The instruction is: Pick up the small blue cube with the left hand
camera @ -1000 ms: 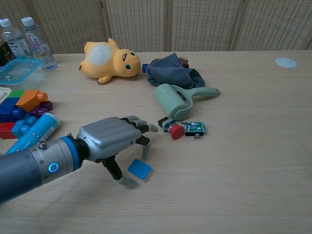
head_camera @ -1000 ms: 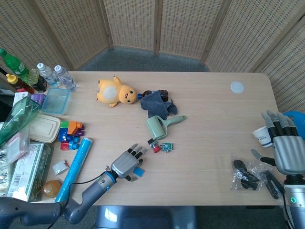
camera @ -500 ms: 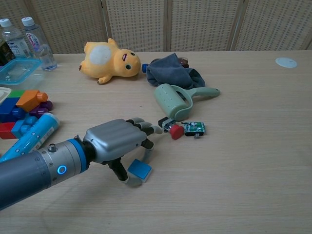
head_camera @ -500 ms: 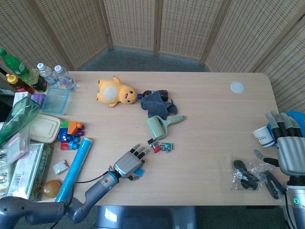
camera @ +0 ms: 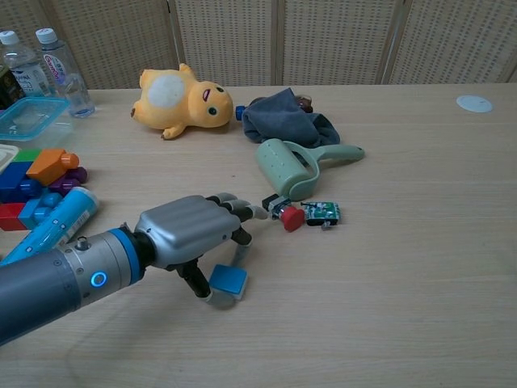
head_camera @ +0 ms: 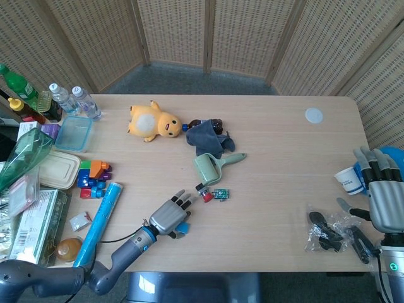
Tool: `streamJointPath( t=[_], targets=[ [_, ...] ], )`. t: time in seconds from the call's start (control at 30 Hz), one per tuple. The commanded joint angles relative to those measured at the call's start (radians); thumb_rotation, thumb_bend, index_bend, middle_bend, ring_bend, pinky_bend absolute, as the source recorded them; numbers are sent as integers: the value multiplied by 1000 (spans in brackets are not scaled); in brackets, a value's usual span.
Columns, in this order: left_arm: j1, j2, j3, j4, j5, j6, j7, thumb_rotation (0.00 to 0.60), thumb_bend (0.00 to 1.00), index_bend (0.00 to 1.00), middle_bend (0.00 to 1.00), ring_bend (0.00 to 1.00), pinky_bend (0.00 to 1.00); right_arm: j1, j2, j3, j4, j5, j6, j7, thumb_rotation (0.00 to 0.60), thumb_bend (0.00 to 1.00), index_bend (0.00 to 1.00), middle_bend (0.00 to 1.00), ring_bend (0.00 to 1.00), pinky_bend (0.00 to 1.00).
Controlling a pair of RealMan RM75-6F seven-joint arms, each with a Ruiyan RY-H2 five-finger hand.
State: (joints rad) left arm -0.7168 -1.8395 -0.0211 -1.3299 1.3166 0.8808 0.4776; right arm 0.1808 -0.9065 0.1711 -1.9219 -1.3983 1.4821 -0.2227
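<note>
The small blue cube (camera: 228, 280) lies on the table near the front edge, also seen in the head view as the blue cube (head_camera: 182, 226). My left hand (camera: 190, 234) covers it from the left. The thumb sits against the cube's left side and a finger comes down on its far side, so the cube is pinched between them while it still touches the tabletop. In the head view the left hand (head_camera: 169, 216) hides only a small part of the cube. My right hand (head_camera: 385, 201) hangs at the table's right edge, fingers spread and holding nothing.
Just beyond the left hand lie a red-tipped small part (camera: 292, 217) and a green lint roller (camera: 288, 166). A yellow plush (camera: 182, 101) and grey cloth (camera: 283, 117) lie further back. A blue tube (camera: 48, 226) and toy blocks (camera: 36, 182) are on the left.
The left hand's thumb and finger have closed in on the blue cube, and the cube has shifted slightly left. The right hand has stayed almost still.
</note>
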Motion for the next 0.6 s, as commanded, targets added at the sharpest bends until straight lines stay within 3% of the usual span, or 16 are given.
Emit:
streamJointPath(
  t=[0.03, 0.3, 0.6],
  targets=[
    [6, 31, -9, -29, 14, 25, -14, 495, 389, 622, 0, 0, 0, 1, -1, 1, 0, -1, -1, -1, 539, 146, 0, 0, 0, 0],
    [21, 194, -60, -213, 25, 98, -46, 497, 387, 610, 0, 0, 0, 13, -11, 2, 1, -3, -19, -5, 538, 147, 0, 0, 0, 0],
    [53, 465, -152, -500, 17, 210, -32, 499, 377, 605, 0, 0, 0, 32, -38, 3, 10, -6, -42, -4, 542, 147, 0, 0, 0, 0]
  ],
)
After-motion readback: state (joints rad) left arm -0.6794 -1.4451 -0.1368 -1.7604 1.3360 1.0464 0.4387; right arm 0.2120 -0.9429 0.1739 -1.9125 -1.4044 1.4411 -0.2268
